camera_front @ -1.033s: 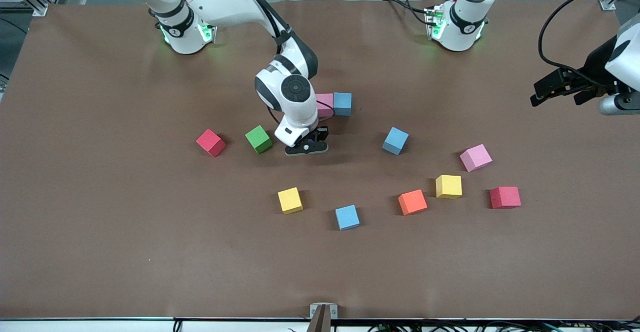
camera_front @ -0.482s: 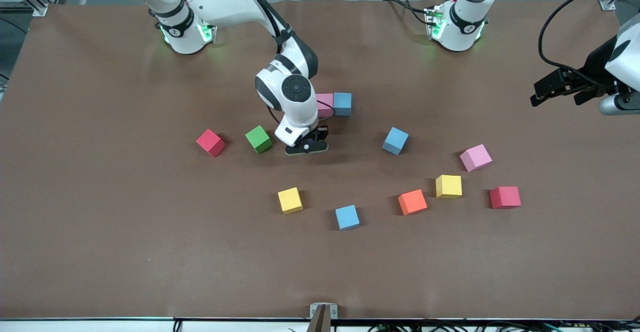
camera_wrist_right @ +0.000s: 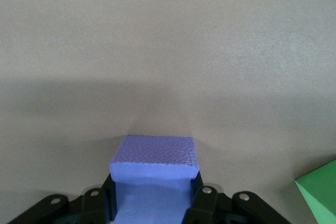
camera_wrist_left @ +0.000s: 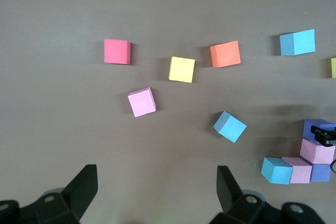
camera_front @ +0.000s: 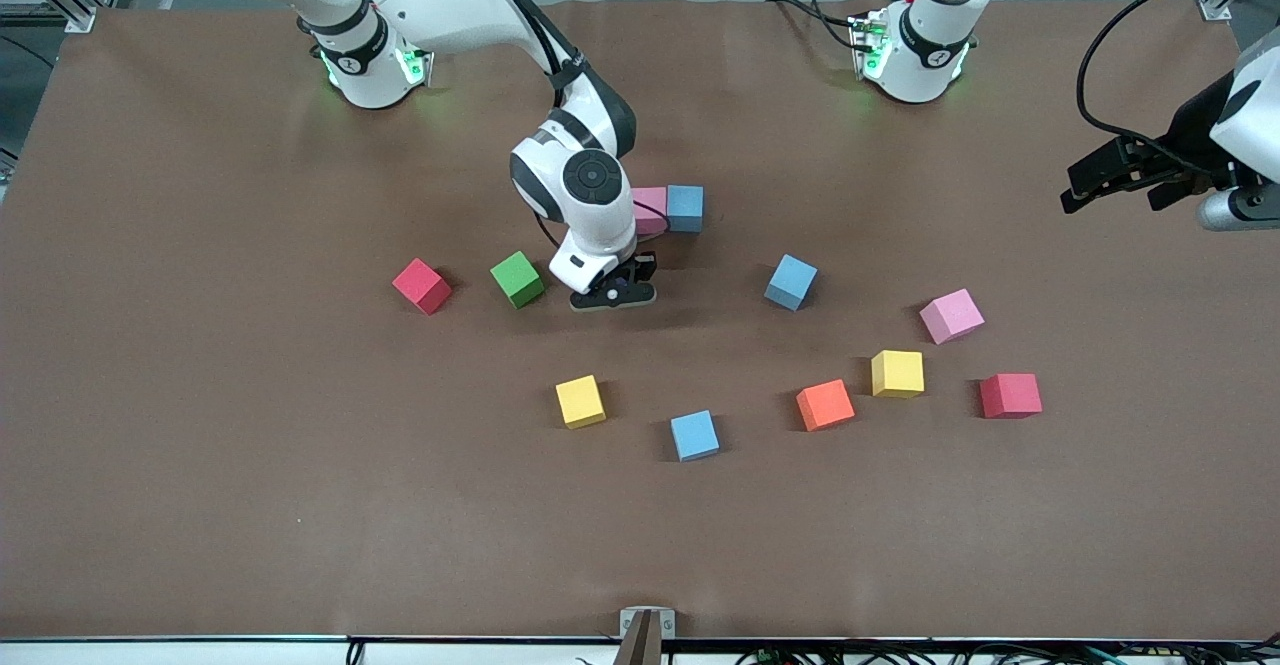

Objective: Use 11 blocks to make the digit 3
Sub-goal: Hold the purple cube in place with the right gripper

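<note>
My right gripper [camera_front: 612,295] is shut on a purple block [camera_wrist_right: 154,174], low over the middle of the mat beside the green block [camera_front: 517,278]. My arm hides the purple block in the front view. A pink block [camera_front: 650,209] and a light blue block [camera_front: 685,207] stand touching in a row just past the right wrist, toward the robots. Loose blocks lie nearer the camera: light blue [camera_front: 790,281], pink [camera_front: 951,315], yellow [camera_front: 897,373], orange [camera_front: 825,405], light blue [camera_front: 694,435], yellow [camera_front: 580,401]. My left gripper [camera_front: 1115,190] waits open and empty, high over its end of the table.
Two red cubes lie on the brown mat, one [camera_front: 421,285] beside the green block and one [camera_front: 1010,395] near the yellow and pink ones. A small metal bracket [camera_front: 646,623] sits at the table's near edge.
</note>
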`<state>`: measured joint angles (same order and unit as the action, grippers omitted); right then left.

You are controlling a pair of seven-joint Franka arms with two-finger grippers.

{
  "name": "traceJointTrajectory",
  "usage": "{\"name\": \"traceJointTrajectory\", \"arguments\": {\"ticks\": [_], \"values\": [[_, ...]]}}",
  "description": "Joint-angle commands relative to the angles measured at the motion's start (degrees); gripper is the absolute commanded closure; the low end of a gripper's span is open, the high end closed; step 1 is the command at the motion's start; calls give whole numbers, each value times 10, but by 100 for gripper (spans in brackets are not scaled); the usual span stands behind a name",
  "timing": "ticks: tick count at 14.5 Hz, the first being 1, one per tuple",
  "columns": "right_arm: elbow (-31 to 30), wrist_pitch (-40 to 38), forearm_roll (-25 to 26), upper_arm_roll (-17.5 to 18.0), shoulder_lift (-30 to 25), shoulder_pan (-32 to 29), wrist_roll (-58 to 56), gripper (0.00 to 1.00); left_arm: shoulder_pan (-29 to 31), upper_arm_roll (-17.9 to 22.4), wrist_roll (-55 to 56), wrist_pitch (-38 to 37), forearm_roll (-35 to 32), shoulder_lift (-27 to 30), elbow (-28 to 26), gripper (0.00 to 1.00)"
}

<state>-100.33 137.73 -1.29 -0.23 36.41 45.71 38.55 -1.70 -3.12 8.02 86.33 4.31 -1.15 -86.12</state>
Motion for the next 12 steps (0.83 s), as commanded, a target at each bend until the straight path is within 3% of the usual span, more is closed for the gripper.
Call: {"name": "traceJointTrajectory", "arguments": {"ticks": [1,12], "values": [[-28,-8,-7,-4,-6,1,7,100,1,0,-1,1,5,3,0,0],[-28,-18,-3,-5,-12,-10,6,100,2,0,1,2,6,2,-1,0]]}}
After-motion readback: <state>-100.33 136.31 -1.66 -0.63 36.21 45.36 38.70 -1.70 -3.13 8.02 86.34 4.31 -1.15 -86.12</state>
